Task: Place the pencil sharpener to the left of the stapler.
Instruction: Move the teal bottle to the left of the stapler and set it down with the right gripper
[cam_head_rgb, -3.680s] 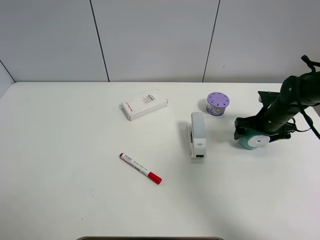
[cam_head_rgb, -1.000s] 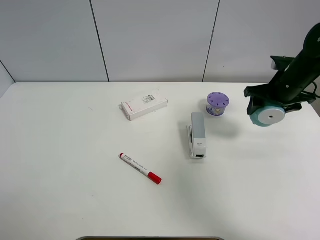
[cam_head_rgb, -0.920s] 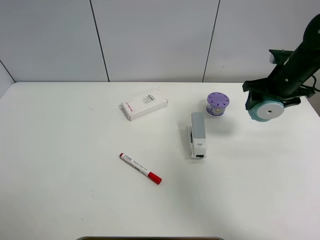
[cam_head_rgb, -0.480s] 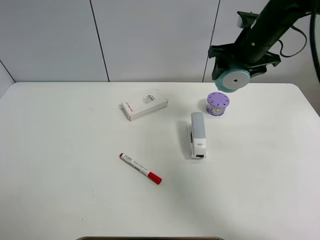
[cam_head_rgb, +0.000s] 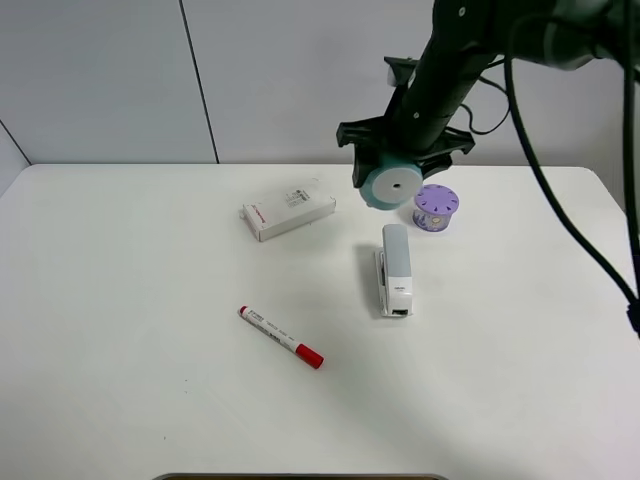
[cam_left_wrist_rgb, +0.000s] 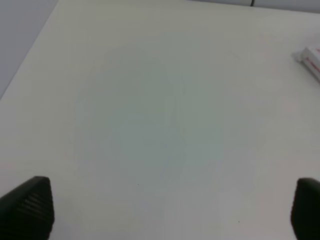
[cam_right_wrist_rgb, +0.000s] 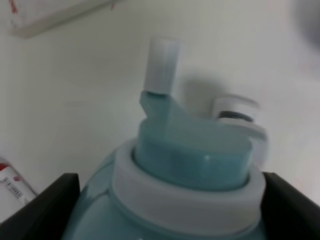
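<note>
Exterior high: transport step. Right pincer (cam_head_rgb: 398, 160) pinches the pencil sharpener (cam_head_rgb: 391, 185), aloft, just behind the stapler (cam_head_rgb: 395, 268). Next move, as I judge it: shift left, then lower onto the table (cam_head_rgb: 120, 300). There is open room left of the stapler, between white box (cam_head_rgb: 288, 209) and marker (cam_head_rgb: 281, 337). Table edges are well apart from that spot.

Left wrist: left pincer (cam_left_wrist_rgb: 167, 210) spread, empty, over bare table.

Right wrist: fingers (cam_right_wrist_rgb: 42, 205) flank the teal barrel on both sides.
</note>
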